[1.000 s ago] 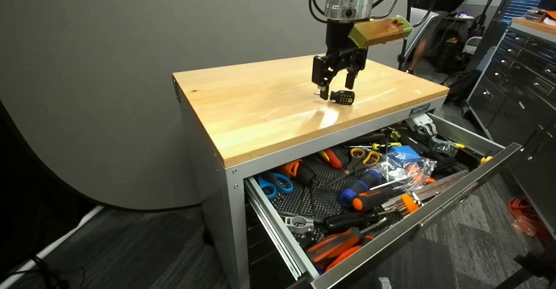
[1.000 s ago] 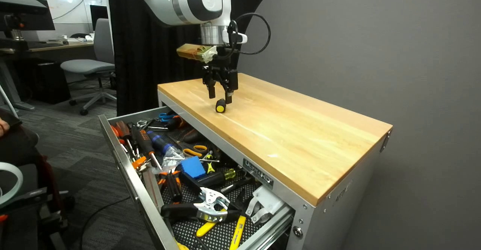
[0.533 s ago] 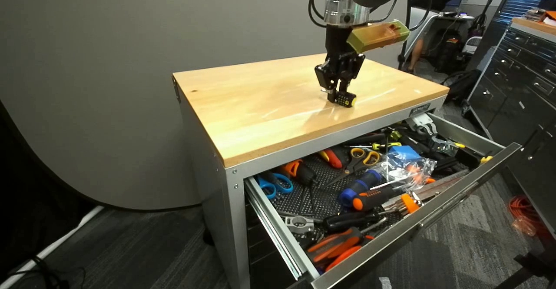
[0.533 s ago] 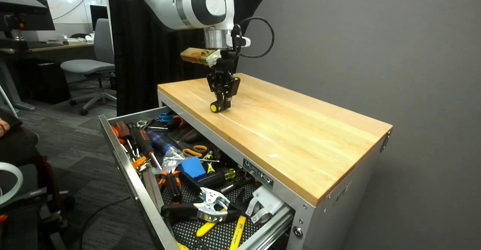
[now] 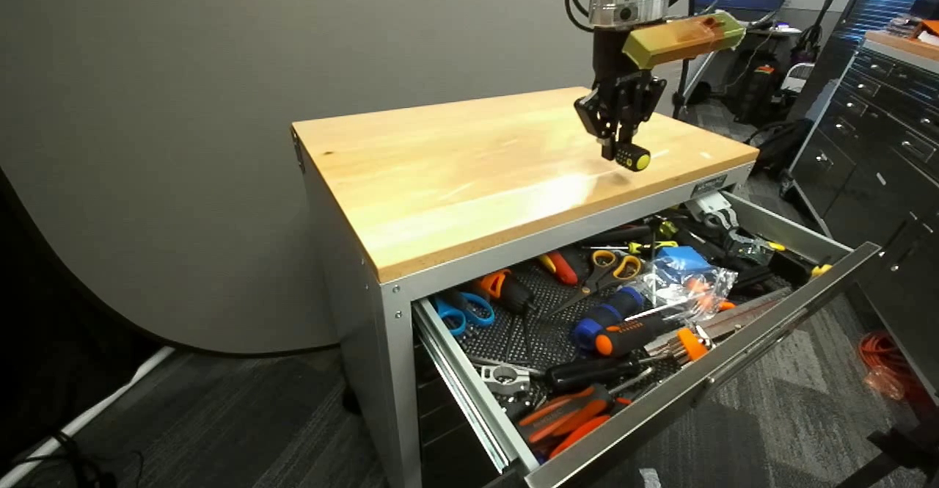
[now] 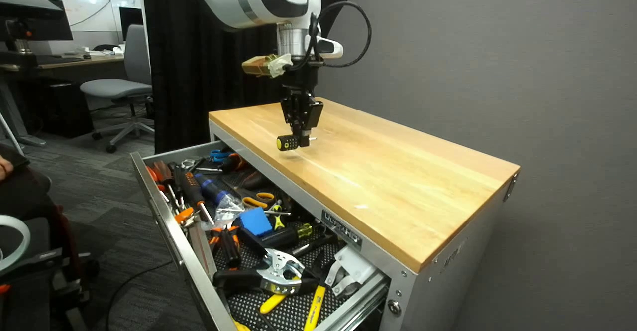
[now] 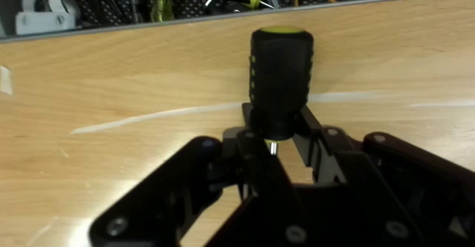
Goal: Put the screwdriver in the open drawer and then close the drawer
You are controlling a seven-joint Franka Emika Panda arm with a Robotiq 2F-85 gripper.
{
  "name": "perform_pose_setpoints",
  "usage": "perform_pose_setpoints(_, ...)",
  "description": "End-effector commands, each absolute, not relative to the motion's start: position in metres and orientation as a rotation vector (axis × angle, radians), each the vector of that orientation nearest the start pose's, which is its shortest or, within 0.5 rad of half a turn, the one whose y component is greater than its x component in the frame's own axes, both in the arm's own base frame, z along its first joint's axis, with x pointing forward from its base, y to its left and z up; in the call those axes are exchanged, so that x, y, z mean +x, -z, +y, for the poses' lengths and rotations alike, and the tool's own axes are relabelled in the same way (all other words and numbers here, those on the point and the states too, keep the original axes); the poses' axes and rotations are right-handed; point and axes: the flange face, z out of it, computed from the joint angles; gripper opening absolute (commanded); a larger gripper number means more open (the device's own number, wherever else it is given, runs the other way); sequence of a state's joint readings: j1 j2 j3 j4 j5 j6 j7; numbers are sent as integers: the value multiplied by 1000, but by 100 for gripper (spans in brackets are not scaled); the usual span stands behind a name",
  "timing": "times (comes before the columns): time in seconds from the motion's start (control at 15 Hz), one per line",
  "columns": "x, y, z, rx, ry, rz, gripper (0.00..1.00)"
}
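While gripping stubby screwdriver (image 7: pixel 281 78) in Robotiq gripper (image 6: pixel 301 139) above wooden benchtop (image 5: pixel 455 172), call pickup done; remaining: stow in open tool drawer (image 5: pixel 704 368), close.

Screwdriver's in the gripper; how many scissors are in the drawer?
2 in the drawer: blue scissors at one side, orange scissors nearer the middle, close to the blue block. More may be hidden from view.

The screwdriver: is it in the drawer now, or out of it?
Out. In both exterior views, the gripper holds the screwdriver raised above the tabletop, not yet over the drawer.
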State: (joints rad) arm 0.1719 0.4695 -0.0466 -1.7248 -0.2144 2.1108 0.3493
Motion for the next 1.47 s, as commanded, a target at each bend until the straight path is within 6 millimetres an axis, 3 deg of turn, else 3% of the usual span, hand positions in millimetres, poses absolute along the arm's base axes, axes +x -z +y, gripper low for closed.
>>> perform_pose_setpoints(0.0, 615, -327, 56, -3383, -69, 341, 17)
perform_pose_setpoints(0.27, 570, -311, 51, -3365, -162, 500, 16)
perform_pose_setpoints(0.6, 524, -283, 61, -3354, -238, 591, 16)
perform_pose_setpoints(1.0, 506, -261, 89, -3327, -177, 569, 18)
perform_pose_setpoints(1.07, 504, -261, 92, -3323, -174, 568, 52)
perform_pose_setpoints(1.13, 503, -260, 95, -3319, -157, 569, 53)
perform_pose_setpoints(1.4, 500, -267, 83, -3346, -180, 526, 82)
